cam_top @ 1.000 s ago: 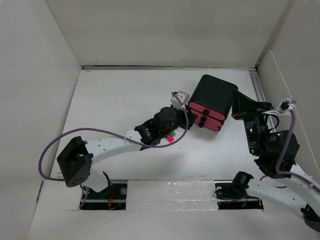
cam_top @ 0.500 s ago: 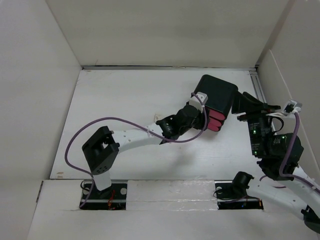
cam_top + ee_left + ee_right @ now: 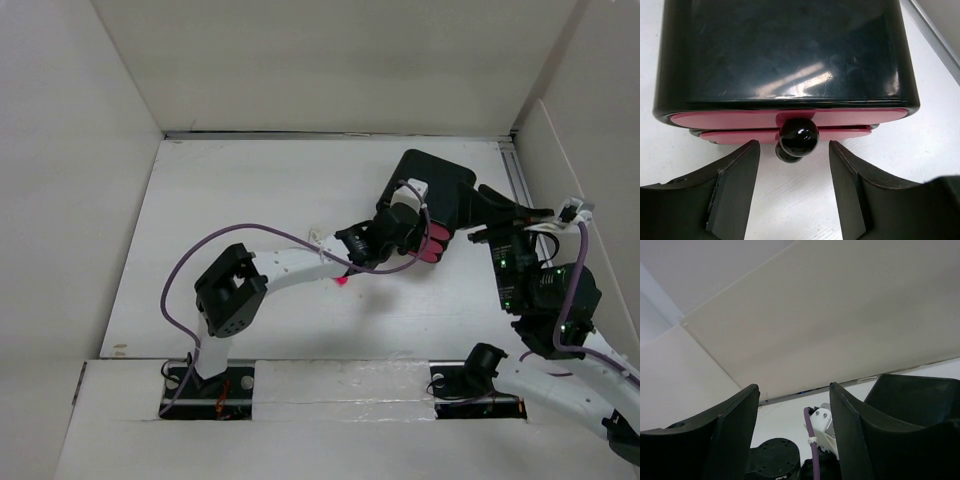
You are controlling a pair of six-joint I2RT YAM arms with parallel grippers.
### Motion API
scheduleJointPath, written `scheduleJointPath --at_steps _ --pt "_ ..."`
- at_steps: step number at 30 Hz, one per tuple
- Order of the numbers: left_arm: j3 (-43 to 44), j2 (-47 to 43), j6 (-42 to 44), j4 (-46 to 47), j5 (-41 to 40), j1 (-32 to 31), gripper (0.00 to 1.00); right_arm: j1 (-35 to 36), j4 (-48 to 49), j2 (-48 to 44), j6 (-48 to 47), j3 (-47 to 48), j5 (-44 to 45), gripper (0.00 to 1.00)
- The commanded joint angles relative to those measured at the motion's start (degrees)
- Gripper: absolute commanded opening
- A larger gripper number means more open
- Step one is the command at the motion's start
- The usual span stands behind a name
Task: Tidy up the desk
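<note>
The desk is a broad white tabletop. On its back right stands a black cabinet with pink drawers and round black knobs. My left gripper is open right in front of the drawers. Its fingers stand on either side of the knobs without touching them. In the top view the left gripper is at the drawer fronts. My right gripper hovers open by the cabinet's right side, and in its wrist view the right gripper holds nothing.
A small pink item lies on the desk under the left forearm. White walls enclose the desk at the back and on both sides. The purple cable loops off the left arm. The cabinet shows at the right wrist view's right edge.
The left arm has moved slightly right and down at the cabinet's drawer front. Both grippers have opened. The right arm has barely moved.
</note>
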Motion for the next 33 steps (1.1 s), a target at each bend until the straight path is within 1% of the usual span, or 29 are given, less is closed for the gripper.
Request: scheduleJointPath --at_steps 1,3,7,10,12,13,14,20,21,22,24,25,27,28,30,31,33 --pt "3.34 0.92 1.67 -0.73 -1.11 -0.29 0.53 -0.02 0.46 -1.13 -0.28 1.25 -1.24 0.64" --pt "3.78 1.27 1.93 -0.55 -1.37 -0.29 0.52 -0.02 0.46 -0.96 -0.19 1.25 -1.41 0.63" --pt "4.13 1.8 2.11 0.32 -0.41 -0.29 0.45 -0.02 0.38 -0.17 -0.1 1.42 -1.5 0.6" --pt "5.18 2.41 2.9 0.41 -0.49 0.23 0.43 -0.02 0.37 0.18 0.07 1.42 -1.59 0.59" --pt "5.27 2.5 3.34 0.5 -0.4 0.23 0.42 -0.02 0.46 0.36 0.07 1.51 -1.76 0.59" --pt "5.54 2.68 3.51 0.68 -0.14 0.23 0.39 -0.02 0.38 0.36 0.07 1.51 -1.85 0.59" --pt "5.89 2.85 3.78 0.5 -0.23 0.23 0.38 -0.02 0.37 0.53 0.16 1.6 -1.85 0.59" --pt "6.77 3.55 4.92 0.68 0.04 0.23 0.38 -0.02 0.46 1.59 0.07 1.86 -1.68 0.59" --pt "7.12 3.73 5.1 0.42 0.04 0.23 0.36 -0.02 0.38 1.59 -0.01 1.77 -1.42 0.59" --pt "7.47 4.17 5.1 0.15 -0.23 0.23 0.31 -0.02 0.37 1.59 0.07 1.69 -1.41 0.59" --pt "7.21 3.91 5.01 0.24 -0.14 0.23 0.26 -0.02 0.37 1.59 -0.1 1.6 -1.41 0.59" --pt "6.86 3.73 4.84 0.5 0.47 0.23 0.21 -0.02 0.37 1.59 -0.1 1.6 -1.41 0.59" --pt "6.77 3.47 4.66 0.24 1.17 0.23 0.15 -0.02 0.46 1.42 -0.1 1.68 -0.8 0.59" --pt "5.9 2.34 4.48 0.15 1.79 0.23 0.1 -0.02 0.46 1.41 0.07 1.6 -0.54 0.59" --pt "3.79 0.49 4.04 1.81 2.23 0.23 0.04 -0.02 0.72 1.5 0.16 1.16 -0.45 0.59" --pt "1.78 -1.78 4.22 3.21 2.58 -0.38 0.02 -0.02 0.99 1.85 0.07 1.07 -0.45 0.59" --pt "0.45 -3.55 4.48 3.58 2.76 -0.38 0.01 -0.02 1.08 2.38 -0.1 1.42 0.34 0.59"
